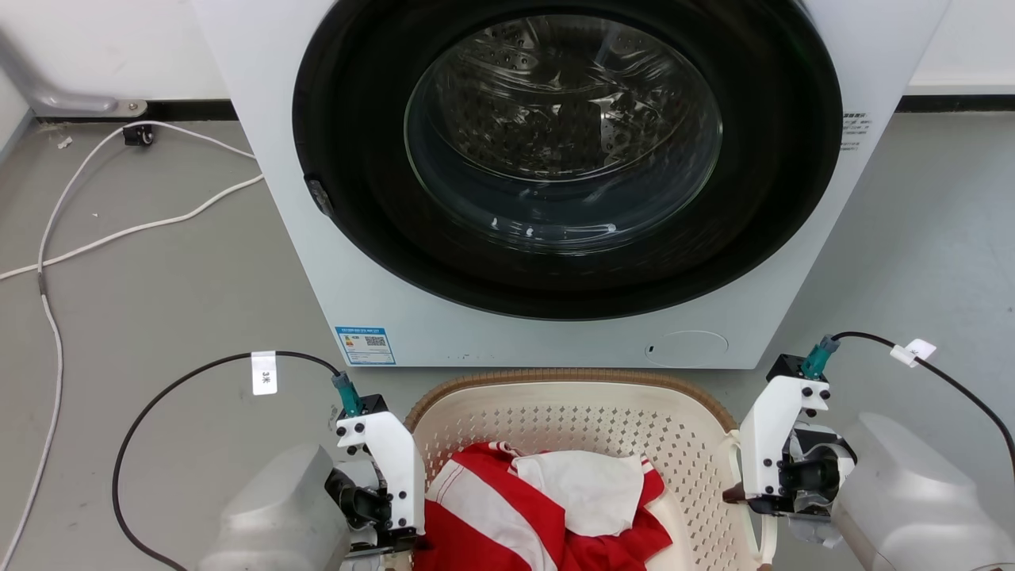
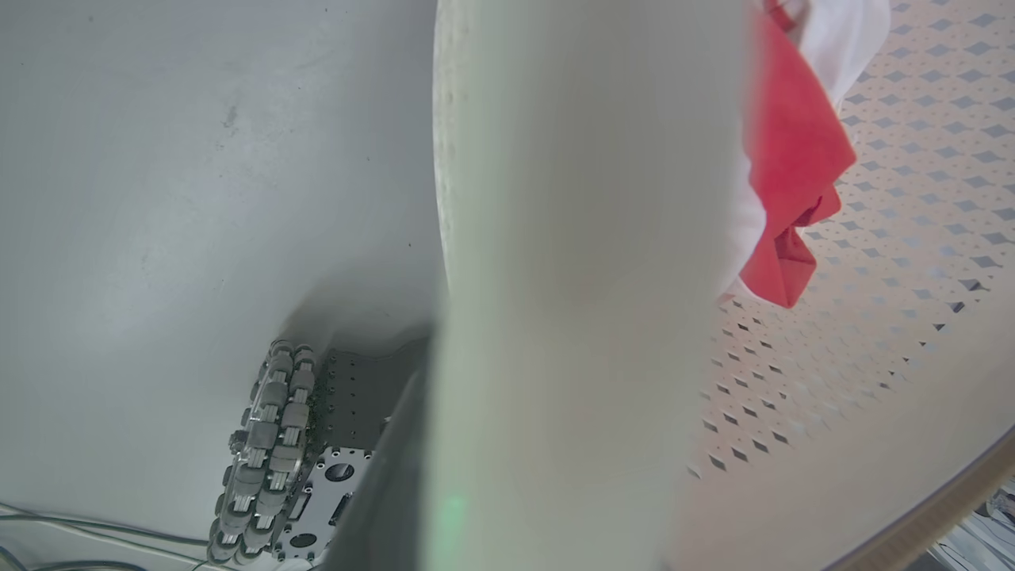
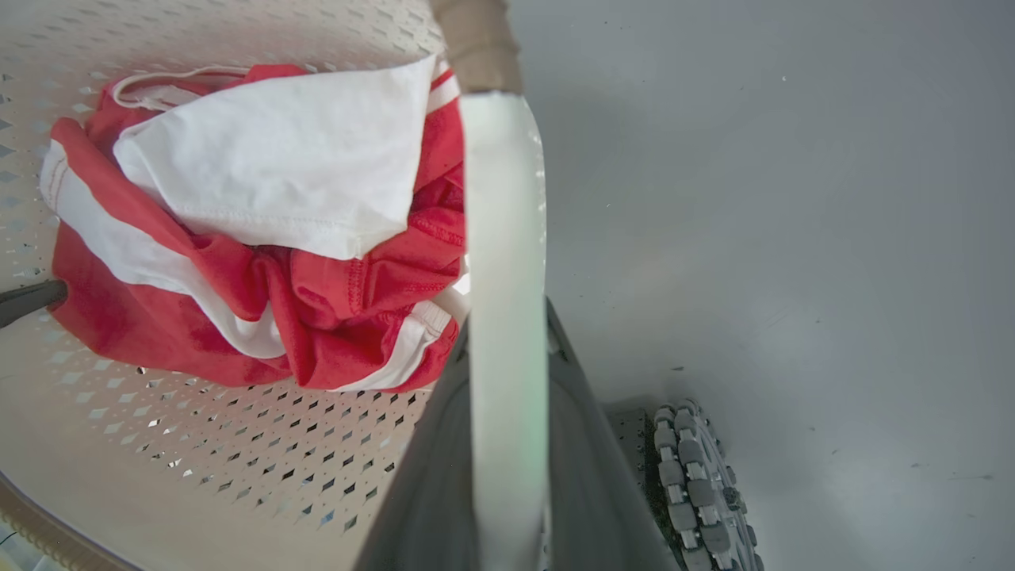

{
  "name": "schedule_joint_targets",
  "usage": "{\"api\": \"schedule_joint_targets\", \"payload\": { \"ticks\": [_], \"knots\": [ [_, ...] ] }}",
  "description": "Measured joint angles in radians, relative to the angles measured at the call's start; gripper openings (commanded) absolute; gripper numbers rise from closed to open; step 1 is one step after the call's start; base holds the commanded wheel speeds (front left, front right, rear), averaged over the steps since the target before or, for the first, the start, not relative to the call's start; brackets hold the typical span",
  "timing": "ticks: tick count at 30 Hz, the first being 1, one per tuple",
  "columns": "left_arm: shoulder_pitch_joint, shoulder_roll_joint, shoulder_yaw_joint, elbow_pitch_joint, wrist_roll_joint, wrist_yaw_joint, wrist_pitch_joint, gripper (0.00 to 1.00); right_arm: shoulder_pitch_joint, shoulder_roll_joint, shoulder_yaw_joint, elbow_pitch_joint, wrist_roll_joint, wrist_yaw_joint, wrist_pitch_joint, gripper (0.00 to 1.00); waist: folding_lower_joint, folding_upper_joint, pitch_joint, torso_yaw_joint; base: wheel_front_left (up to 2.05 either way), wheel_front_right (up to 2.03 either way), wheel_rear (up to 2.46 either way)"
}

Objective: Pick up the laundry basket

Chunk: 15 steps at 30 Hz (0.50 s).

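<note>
The laundry basket [image 1: 587, 420], cream with perforated walls and a brown woven rim, is held off the floor in front of the washer and holds red-and-white clothes [image 1: 515, 507]. My left gripper [image 1: 396, 535] is at its left side. In the left wrist view a blurred white loop handle [image 2: 571, 277] lies close up, with one dark finger [image 2: 381, 492] against it and the other hidden. My right gripper [image 1: 745, 500] is at the right side. In the right wrist view one dark finger shows behind the white handle strip [image 3: 503, 238].
A white front-loading washer [image 1: 333, 262] with its round dark door shut stands just behind the basket. A white cable [image 1: 47, 262] trails over the grey floor at the left. My base's roller wheels [image 2: 266, 452] [image 3: 698, 484] sit close below each handle.
</note>
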Motion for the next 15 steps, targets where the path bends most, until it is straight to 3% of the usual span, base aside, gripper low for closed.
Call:
{"api": "schedule_joint_targets", "payload": {
  "ticks": [15],
  "knots": [
    [0.000,0.000,-0.007,0.001,-0.009,0.000,-0.003,0.00,0.000,0.001,0.001,0.006,0.009,0.000,0.003,0.00,0.0000,0.0000,-0.004,0.000,0.00,0.00,0.00]
  ]
}}
